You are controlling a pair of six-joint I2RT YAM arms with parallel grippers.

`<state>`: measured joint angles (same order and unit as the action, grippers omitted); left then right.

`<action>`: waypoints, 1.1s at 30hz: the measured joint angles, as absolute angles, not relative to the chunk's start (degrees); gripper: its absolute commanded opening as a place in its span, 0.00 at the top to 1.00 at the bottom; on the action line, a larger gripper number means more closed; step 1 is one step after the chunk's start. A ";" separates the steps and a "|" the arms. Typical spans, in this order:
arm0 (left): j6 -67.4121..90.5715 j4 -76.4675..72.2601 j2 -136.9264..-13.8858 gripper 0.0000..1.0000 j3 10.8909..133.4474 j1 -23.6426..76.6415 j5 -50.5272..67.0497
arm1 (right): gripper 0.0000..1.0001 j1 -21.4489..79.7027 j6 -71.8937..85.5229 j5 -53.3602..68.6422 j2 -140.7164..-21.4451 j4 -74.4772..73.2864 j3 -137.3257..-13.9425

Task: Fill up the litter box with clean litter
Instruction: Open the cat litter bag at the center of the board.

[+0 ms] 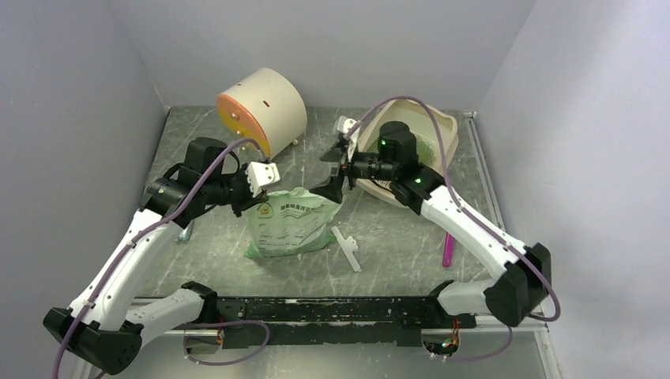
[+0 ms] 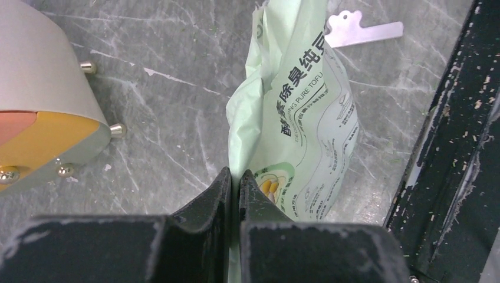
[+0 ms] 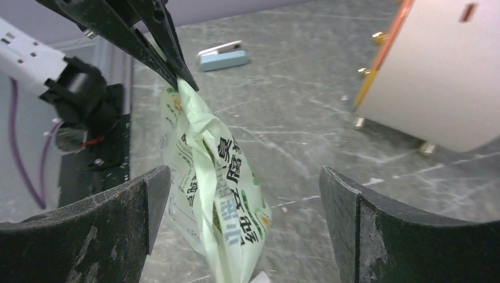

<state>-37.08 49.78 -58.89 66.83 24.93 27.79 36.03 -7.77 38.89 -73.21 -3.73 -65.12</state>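
Left pincer: clenched on the top edge of the light-green printed plastic bag, which hangs from it over the grey marbled surface. Right pincer: released, jaws spread wide, just beside the bag's upper right corner, holding nothing. The beige plastic litter box sits beyond the bag to its right, partly behind the right arm. Fine green litter lies inside it. A cream cylinder lies on its side beyond the bag.
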 measured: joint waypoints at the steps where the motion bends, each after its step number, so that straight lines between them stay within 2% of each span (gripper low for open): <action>1: -37.10 49.89 -58.67 0.95 66.81 24.93 28.14 | 0.00 36.01 -7.77 40.73 -74.72 -4.14 -65.78; 10: -37.08 52.58 -56.77 0.95 66.81 25.08 31.42 | 0.00 38.13 -12.21 49.63 -87.66 -12.45 -72.82; 11: -37.08 52.62 -56.77 0.95 66.81 25.08 31.75 | 0.03 38.98 -13.06 50.13 -87.92 -13.28 -73.01; 17: -37.04 52.95 -56.51 0.95 66.81 25.12 32.60 | 0.51 42.74 -14.98 50.76 -87.83 -13.93 -72.12; 20: -37.06 53.08 -56.38 0.95 66.81 25.12 32.62 | 0.95 42.52 -15.22 50.04 -87.42 -13.50 -70.65; 21: -37.08 53.08 -56.36 0.95 66.83 25.12 32.60 | 1.00 42.46 -15.42 49.95 -87.24 -13.63 -70.30; 23: -37.08 53.23 -56.38 0.95 66.81 25.12 32.73 | 1.00 42.50 -16.12 49.76 -87.15 -14.04 -70.22; 25: -37.10 53.56 -56.40 0.81 66.83 25.12 33.28 | 1.00 42.54 -16.78 49.76 -87.13 -14.39 -70.24; 27: -37.82 54.57 -57.08 0.62 67.48 25.12 34.26 | 1.00 42.68 -17.63 49.80 -86.78 -14.55 -69.95; 29: -38.52 54.76 -58.48 0.51 69.80 25.15 36.51 | 1.00 42.89 -18.15 49.01 -85.56 -13.37 -68.16; 33: -39.92 55.11 -61.67 0.43 74.39 25.28 40.18 | 1.00 44.47 -18.61 46.13 -81.41 -10.37 -63.64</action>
